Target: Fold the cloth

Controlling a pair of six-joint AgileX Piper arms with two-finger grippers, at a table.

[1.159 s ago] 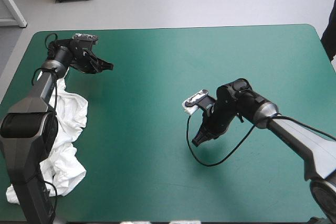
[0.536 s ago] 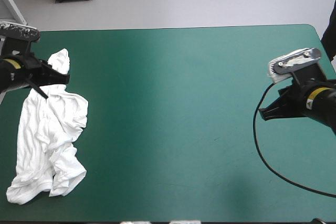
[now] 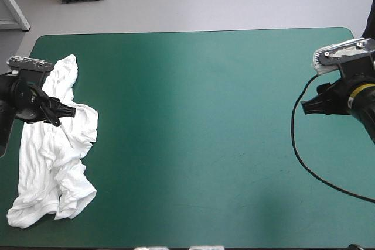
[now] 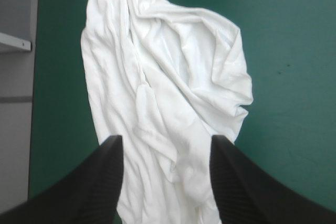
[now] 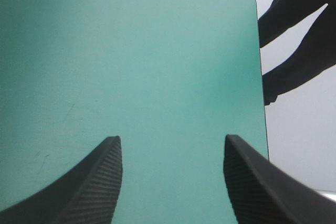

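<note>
the white t-shirt (image 3: 53, 162) (image 4: 168, 87) lies as a long crumpled heap along the tabletop's left edge, one end toward the far left corner and the other, bunched in thick folds, close to the near left corner. the left gripper (image 3: 65, 115) (image 4: 165, 140) hangs over the farther part of the heap, just inside the left edge. its black fingers are spread apart, with wrinkled cloth showing between and ahead of them; whether the tips touch the fabric cannot be told. the teal-green cover (image 3: 193, 115) stretches across the table. the right gripper (image 3: 310, 100) (image 5: 171, 139) is at the tabletop's right edge, nearer the far right corner and well apart from the t-shirt. its fingers are likewise spread, holding nothing, with only teal-green cover between them.
</note>
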